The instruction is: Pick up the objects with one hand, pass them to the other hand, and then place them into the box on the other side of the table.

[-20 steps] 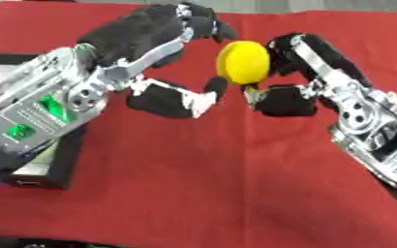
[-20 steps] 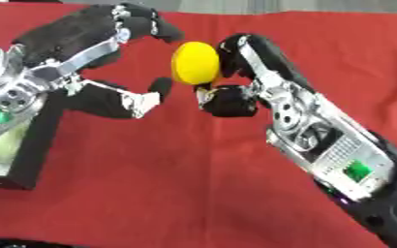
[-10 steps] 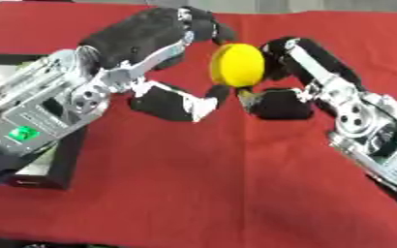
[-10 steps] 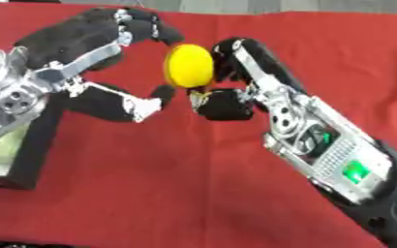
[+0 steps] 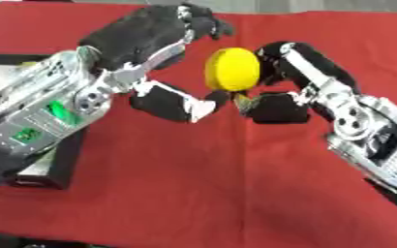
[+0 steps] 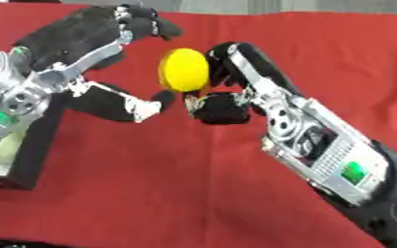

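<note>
A yellow oval object [image 5: 232, 69] hangs above the red tablecloth [image 5: 202, 193] in the upper middle. My right hand [image 5: 278, 104] comes in from the right and is shut on it, fingers behind its right side and thumb under it. My left hand [image 5: 147, 41] reaches in from the left and brackets the same object. Its fingers [image 5: 198, 22] arch above the object's left side, and its thumb [image 5: 176, 101] ends just below the object's lower edge. I cannot tell whether the left hand touches it.
A black box [image 6: 15, 160] with something pale inside sits at the left edge, partly under my left forearm. Red cloth covers the table, and the right forearm [image 6: 337, 164] crosses the lower right.
The yellow object and my right hand have drifted slightly left and down, closer in between the left hand's fingers and thumb. The left hand has barely moved.
</note>
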Action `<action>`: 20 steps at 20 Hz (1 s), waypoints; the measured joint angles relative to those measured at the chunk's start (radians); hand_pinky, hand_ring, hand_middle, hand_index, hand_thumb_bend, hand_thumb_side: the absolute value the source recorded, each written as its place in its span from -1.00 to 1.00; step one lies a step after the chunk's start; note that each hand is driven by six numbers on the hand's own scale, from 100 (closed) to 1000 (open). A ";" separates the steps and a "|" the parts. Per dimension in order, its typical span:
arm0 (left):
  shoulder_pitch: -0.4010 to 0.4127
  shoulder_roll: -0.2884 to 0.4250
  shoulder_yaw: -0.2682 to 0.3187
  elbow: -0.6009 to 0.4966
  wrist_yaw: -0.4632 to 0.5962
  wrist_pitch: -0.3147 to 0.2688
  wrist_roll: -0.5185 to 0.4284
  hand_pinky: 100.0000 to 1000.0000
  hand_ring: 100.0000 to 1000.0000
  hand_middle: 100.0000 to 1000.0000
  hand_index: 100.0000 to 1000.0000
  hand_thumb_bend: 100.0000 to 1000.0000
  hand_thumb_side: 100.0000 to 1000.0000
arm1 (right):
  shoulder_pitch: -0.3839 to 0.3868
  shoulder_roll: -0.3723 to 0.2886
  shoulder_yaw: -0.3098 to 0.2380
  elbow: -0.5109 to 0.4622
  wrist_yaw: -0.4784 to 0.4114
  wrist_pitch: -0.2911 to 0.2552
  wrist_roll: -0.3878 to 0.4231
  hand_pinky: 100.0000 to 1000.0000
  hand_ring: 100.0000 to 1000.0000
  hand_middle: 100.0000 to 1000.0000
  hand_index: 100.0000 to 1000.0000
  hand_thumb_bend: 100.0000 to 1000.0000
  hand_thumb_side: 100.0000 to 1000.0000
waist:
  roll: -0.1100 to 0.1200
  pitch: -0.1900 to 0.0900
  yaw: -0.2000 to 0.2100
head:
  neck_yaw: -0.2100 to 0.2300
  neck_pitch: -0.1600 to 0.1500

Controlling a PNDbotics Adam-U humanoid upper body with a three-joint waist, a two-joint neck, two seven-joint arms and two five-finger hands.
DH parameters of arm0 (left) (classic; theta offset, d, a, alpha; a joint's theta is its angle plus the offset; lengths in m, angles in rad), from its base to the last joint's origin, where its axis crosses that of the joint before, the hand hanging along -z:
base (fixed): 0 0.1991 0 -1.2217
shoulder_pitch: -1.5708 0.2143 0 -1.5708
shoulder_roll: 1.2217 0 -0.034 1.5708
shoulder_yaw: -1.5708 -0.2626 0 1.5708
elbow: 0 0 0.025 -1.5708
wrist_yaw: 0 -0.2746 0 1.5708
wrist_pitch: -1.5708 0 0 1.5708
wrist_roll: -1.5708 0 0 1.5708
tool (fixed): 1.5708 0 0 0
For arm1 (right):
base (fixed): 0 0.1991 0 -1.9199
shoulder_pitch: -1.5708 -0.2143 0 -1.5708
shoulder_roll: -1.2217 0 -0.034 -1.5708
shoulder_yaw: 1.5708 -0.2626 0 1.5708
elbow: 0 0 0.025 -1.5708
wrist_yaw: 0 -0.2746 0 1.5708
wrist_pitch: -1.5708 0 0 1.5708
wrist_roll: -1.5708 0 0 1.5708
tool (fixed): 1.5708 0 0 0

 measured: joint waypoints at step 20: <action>0.008 -0.010 -0.008 0.000 -0.034 0.010 -0.066 0.51 0.54 0.44 0.70 -0.58 -0.23 | -0.010 0.008 0.006 0.000 -0.022 -0.001 -0.001 0.45 0.23 -0.10 -0.08 -1.00 -1.00 | 0.000 0.000 -0.001 | 0.004 0.000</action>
